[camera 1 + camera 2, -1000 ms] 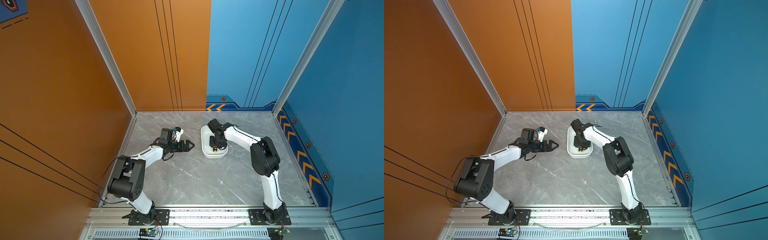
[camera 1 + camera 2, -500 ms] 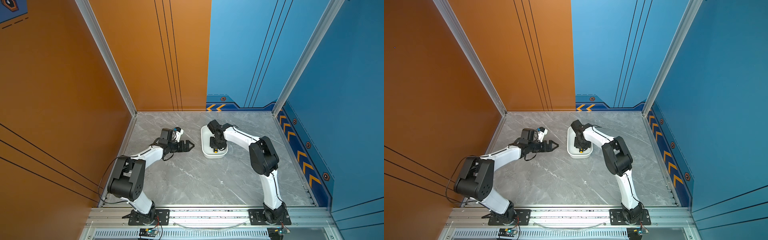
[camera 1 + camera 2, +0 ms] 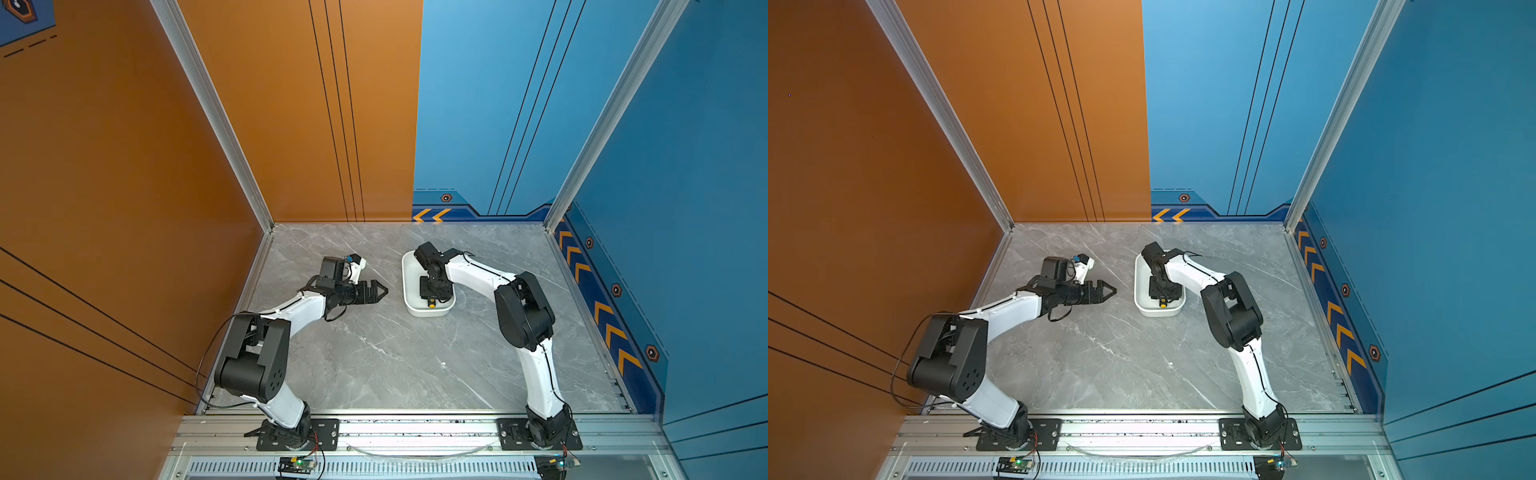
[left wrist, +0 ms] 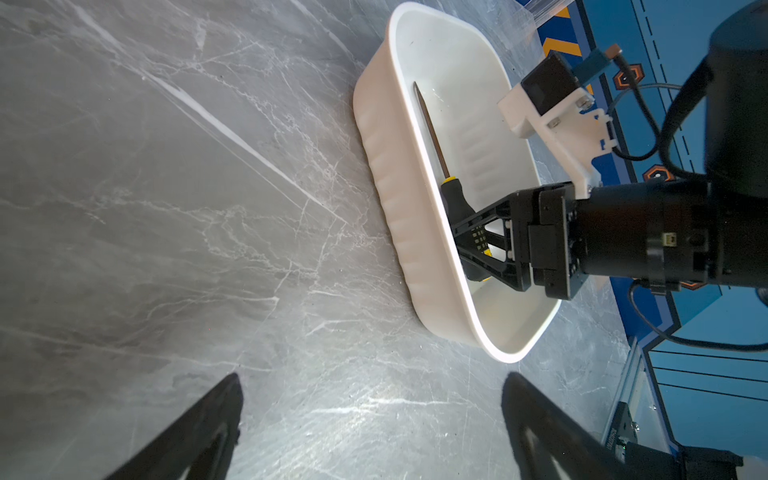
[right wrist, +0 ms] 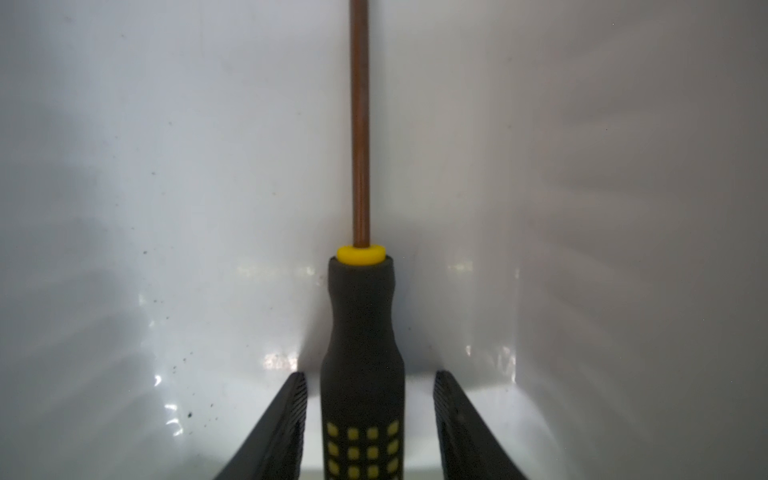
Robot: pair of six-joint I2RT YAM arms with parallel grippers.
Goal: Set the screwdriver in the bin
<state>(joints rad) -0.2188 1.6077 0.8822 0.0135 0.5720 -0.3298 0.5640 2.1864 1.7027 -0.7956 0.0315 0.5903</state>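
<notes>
The screwdriver (image 5: 361, 332), black handle with yellow dots and a thin shaft, lies inside the white bin (image 4: 399, 199), its shaft (image 4: 432, 133) running lengthwise down the middle. My right gripper (image 5: 370, 374) reaches down into the bin and stands open astride the handle, with a gap on each side. In both top views only the yellow end cap (image 3: 432, 305) (image 3: 1163, 305) shows below the right gripper (image 3: 432, 293) (image 3: 1163, 293). My left gripper (image 4: 371, 380) (image 3: 380, 291) hovers open and empty over the table, left of the bin (image 3: 407, 291).
Grey marble tabletop (image 3: 395, 357) enclosed by orange walls on the left and blue walls on the right. An aluminium rail (image 3: 415, 428) with both arm bases runs along the front edge. The right arm's elbow (image 3: 523, 311) rises right of the bin.
The right gripper's jaws have parted from the screwdriver handle, which now lies free in the bin. The left arm has not moved.
</notes>
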